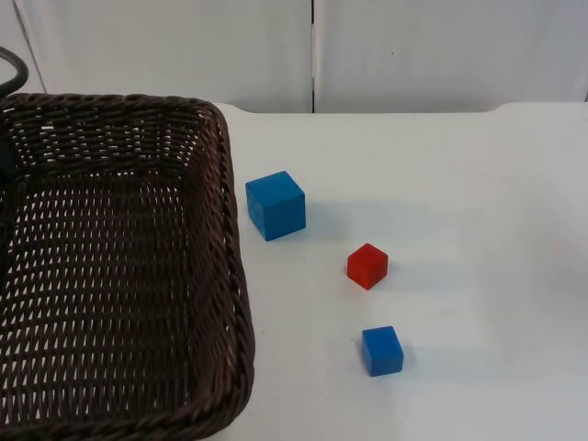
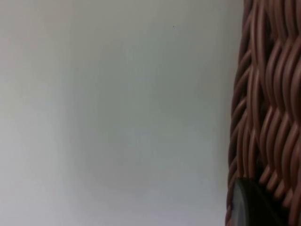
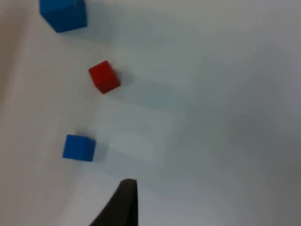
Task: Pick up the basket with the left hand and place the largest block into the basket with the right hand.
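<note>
From above, the basket (image 1: 119,266) looms large over the table's (image 1: 478,202) left side; the big blue block (image 1: 276,205) sits just beside its right wall, then a red block (image 1: 367,265) and small blue block (image 1: 382,350) toward the front edge. The left wrist view shows the left gripper's fingertip (image 2: 251,203) against the wicker; whether it grips, I cannot tell. In the right wrist view, the right gripper's fingertip (image 3: 123,203) hangs near the small blue block, opening unclear. The right arm's reach seems the step in hand; next, it should travel to the big block.

The table (image 1: 459,184) is viewed from above and forward toward the partition wall (image 1: 413,55) by the top camera. The wicker basket (image 2: 268,117) wall is seen very close by the left wrist camera. The large blue block (image 3: 63,14), red block (image 3: 104,76) and small blue block (image 3: 79,148) are shared by the right wrist and top views.
</note>
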Controlling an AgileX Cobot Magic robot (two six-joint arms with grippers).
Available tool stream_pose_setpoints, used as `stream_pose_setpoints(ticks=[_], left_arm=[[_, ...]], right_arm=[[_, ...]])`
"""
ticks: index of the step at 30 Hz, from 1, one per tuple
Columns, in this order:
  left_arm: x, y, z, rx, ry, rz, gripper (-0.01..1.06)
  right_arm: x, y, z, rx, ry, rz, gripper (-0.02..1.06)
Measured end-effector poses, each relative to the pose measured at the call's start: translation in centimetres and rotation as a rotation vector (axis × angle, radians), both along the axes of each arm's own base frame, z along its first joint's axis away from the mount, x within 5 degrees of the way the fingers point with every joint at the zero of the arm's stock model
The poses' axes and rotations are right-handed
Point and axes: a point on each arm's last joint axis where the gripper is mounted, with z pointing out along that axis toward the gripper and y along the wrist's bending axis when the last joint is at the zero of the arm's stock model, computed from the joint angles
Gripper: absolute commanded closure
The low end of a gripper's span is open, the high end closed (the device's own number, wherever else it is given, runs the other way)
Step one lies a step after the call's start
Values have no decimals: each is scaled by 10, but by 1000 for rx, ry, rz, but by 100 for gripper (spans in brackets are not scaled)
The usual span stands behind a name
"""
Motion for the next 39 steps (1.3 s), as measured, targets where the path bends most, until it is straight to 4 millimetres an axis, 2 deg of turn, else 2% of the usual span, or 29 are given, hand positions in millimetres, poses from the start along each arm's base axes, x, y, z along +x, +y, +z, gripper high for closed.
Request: stream_pose_setpoints(ticks=[8, 12, 13, 18, 19, 24, 26, 30, 31, 35, 37, 39], left_arm=[[0, 0, 0, 0, -1, 0, 105], [0, 0, 0, 0, -1, 0, 105], [0, 0, 0, 0, -1, 0, 105], [0, 0, 0, 0, -1, 0, 105], [0, 0, 0, 0, -1, 0, 105], [0, 0, 0, 0, -1, 0, 105], [0, 0, 0, 1, -2, 1, 105], [1, 0, 0, 2, -6, 2, 105], [1, 0, 0, 2, -6, 2, 105], [1, 0, 0, 2, -8, 3, 105], [1, 0, 0, 3, -9, 3, 105], [1, 0, 0, 3, -9, 3, 105]], right_arm=[[12, 8, -12, 37, 24, 28, -1], [18, 29, -18, 28, -13, 90, -1], [18, 29, -18, 28, -13, 90, -1], [21, 70, -30, 22, -84, 195, -1], [21, 70, -30, 22, -84, 195, -1], [26, 109, -47, 16, -154, 269, -1], [28, 117, -50, 14, -158, 286, -1], [41, 147, -55, -1, -180, 351, -1], [41, 147, -55, -1, -180, 351, -1], [60, 171, -64, -19, -183, 385, -1], [64, 174, -67, -22, -180, 387, -1], [75, 183, -77, -29, -169, 386, -1]])
